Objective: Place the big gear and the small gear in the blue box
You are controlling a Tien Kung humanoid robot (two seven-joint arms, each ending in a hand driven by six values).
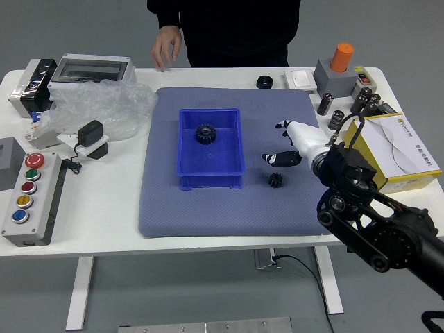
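Note:
My right hand (pixel 283 142) reaches in from the right over the grey mat, its black-tipped fingers spread and holding nothing. Just below its thumb lies the small black gear (pixel 275 180) on the mat, right of the blue box. In the blue box (pixel 210 182), toward its far end, sits the big black gear (pixel 205 134). My left hand is out of view.
A person's hand (pixel 166 46) hangs at the far edge, holding nothing. On the right are a yellow-and-white box (pixel 399 149) and dark metal cylinders (pixel 325 104). Left are a plastic bag (pixel 104 107) and a button panel (pixel 33 201).

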